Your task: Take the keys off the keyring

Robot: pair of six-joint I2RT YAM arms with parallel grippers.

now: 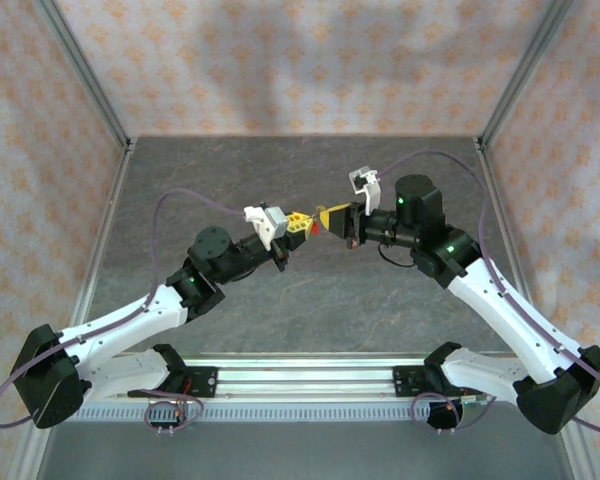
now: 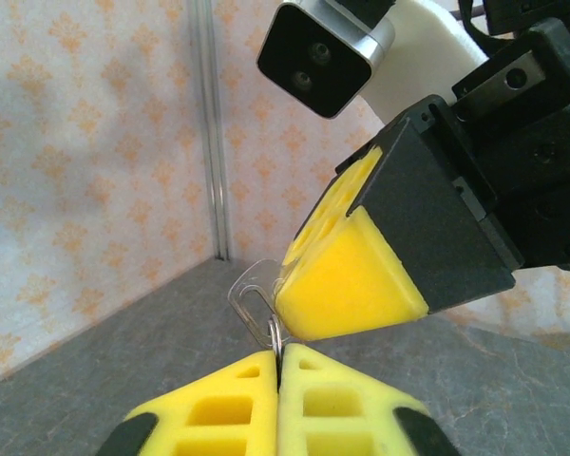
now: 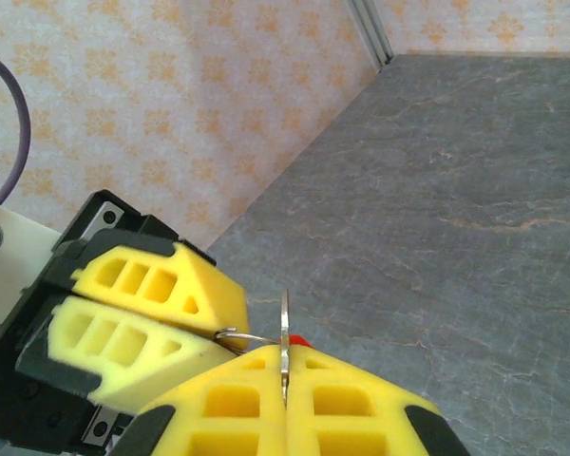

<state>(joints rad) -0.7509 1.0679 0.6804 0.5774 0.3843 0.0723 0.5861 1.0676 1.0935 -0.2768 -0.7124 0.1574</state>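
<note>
1. The table [image 1: 280,300] lies well below, so nothing snags.
2. Left gripper [image 1: 302,227] is clamped on the keyring [image 3: 233,333], anchoring it mid-air.
3. Right gripper [image 1: 325,218] pinches what looks like a key [image 3: 285,328] edge-on, placed to work it off the ring.

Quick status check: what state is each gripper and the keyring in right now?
Keyring: held above the table, pinched by the left gripper.
Left gripper: shut on keyring.
Right gripper: shut on a key.
Red piece: beside the keyring, barely visible.
</note>
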